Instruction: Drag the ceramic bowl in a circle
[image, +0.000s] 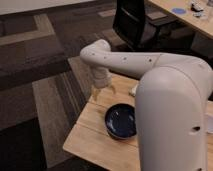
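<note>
The ceramic bowl, round, glossy and dark navy, sits on the light wooden table near its front left part. My gripper hangs at the end of the white arm, pointing down over the table's far left edge. It is behind and to the left of the bowl, clear of its rim. Its fingers stand apart with nothing between them. The arm's large near segment covers the right side of the table and touches the bowl's right edge in the picture.
A small white object lies on the table just below the arm. A black office chair stands behind the table. A desk with small items is at the top right. Striped carpet lies to the left.
</note>
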